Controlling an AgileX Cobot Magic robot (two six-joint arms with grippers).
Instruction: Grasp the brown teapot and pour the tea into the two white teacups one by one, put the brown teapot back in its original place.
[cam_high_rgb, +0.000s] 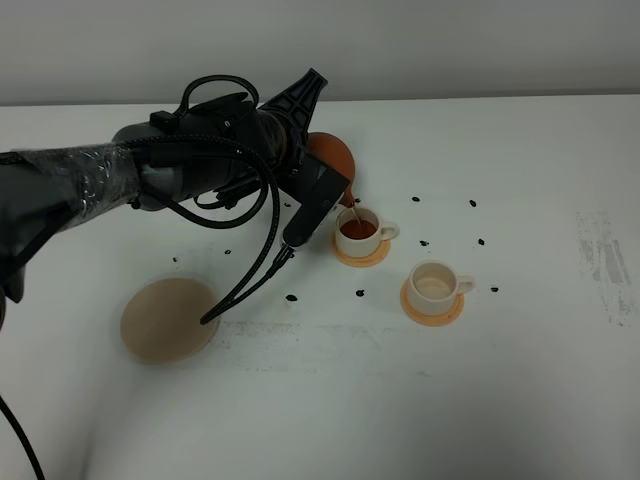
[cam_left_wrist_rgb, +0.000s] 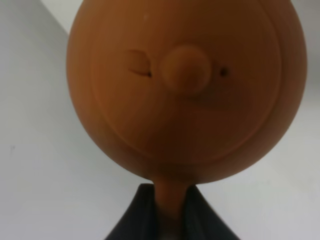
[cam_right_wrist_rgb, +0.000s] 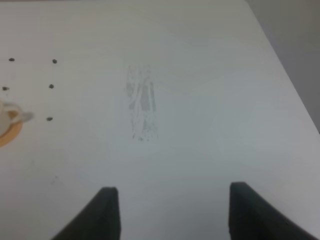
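Observation:
My left gripper (cam_left_wrist_rgb: 167, 212) is shut on the loop handle of the brown teapot (cam_high_rgb: 330, 157), which is tilted in the air with its spout over the left white teacup (cam_high_rgb: 360, 230). A thin stream of tea runs into that cup, which holds dark tea and sits on an orange coaster (cam_high_rgb: 360, 252). The teapot's lid and knob (cam_left_wrist_rgb: 185, 70) fill the left wrist view. The other white teacup (cam_high_rgb: 435, 284) sits on its orange coaster (cam_high_rgb: 432, 308) to the right and looks empty. The round beige plate (cam_high_rgb: 168, 320) lies bare at the left. My right gripper (cam_right_wrist_rgb: 169, 210) is open over bare table.
Several small dark specks (cam_high_rgb: 480, 241) dot the white table around the cups. A faint scuffed patch (cam_high_rgb: 605, 260) marks the table at the right. The left arm's black cables (cam_high_rgb: 250, 260) hang between the plate and the cups.

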